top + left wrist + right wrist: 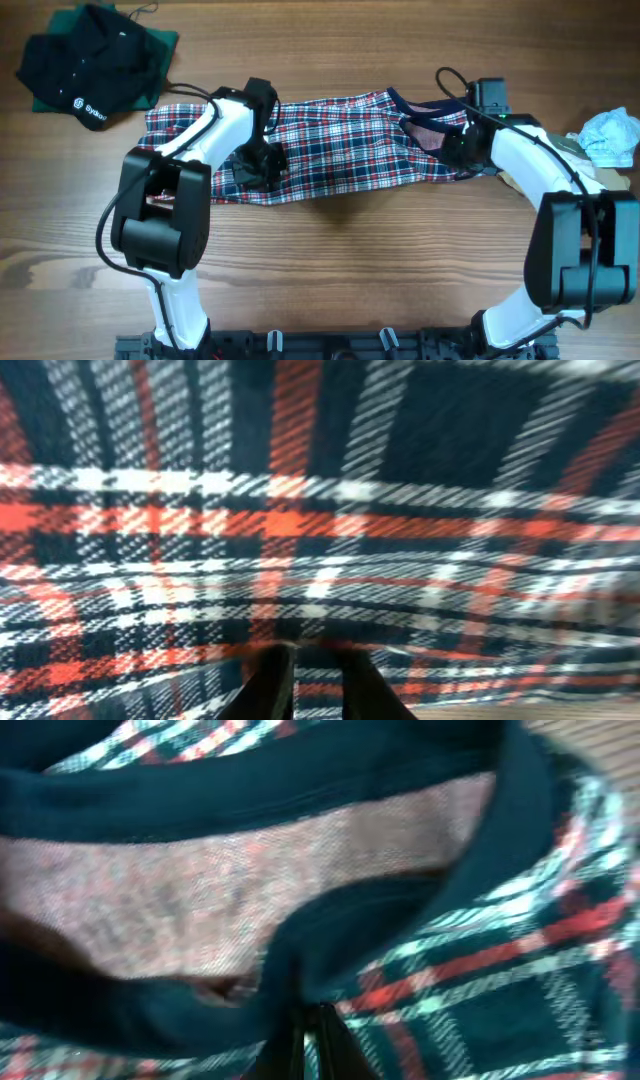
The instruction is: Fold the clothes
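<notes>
Plaid cloth (340, 140) spans between both end effectors, above the table (350, 260). Left end effector (315, 672) is part open on the plaid. Right end effector (312, 1032) is pinched on the navy waistband (300, 935) at its tips. Judged light, limp, prone to sag; grip trim and corners.

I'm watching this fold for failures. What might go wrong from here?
The right tool appears to pinch only the navy trim of the plaid cloth, so it may slip free on lifting. The left tool sits well in from the cloth's corners, so the fold may bunch or skew. The crumpled pale cloth lies beside the right arm and might get dragged.
</notes>
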Robot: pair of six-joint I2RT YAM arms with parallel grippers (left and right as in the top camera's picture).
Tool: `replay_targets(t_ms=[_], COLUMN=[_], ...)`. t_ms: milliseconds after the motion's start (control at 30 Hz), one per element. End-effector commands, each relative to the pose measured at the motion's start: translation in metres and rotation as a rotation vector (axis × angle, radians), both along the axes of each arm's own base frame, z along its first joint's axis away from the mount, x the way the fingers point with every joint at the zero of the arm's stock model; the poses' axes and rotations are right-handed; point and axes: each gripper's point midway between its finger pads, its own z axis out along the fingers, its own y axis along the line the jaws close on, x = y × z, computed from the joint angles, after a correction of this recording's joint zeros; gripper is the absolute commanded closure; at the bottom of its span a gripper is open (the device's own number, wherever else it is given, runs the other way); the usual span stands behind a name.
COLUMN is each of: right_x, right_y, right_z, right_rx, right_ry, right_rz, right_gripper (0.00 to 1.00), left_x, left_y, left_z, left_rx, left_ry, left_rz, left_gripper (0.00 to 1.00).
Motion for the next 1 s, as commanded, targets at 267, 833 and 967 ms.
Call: replay_targets(t_ms=[267, 833, 967], right_x=[-0.001, -0.04, -0.037], right_y=[-0.029, -0.084, -0.088], right_z=[-0.045, -0.057, -0.054], right_rx=[-0.054, -0.074, -0.095], right_ry=[0.079, 0.206, 0.199], right_rz=[-0.029, -0.271, -0.274], right_gripper=[0.93, 0.93, 0.89], left_x=[-0.014, -0.018, -0.018], left_y=[0.04, 0.125, 0.142], left_z=[-0.012, -0.009, -0.009], left_rx=[0.071, 0.211, 0.209], left_ry=[0.07, 0.121, 0.127], left_rz=[0.028, 0.182, 0.246], left_gripper=[0.83, 0.85, 0.85])
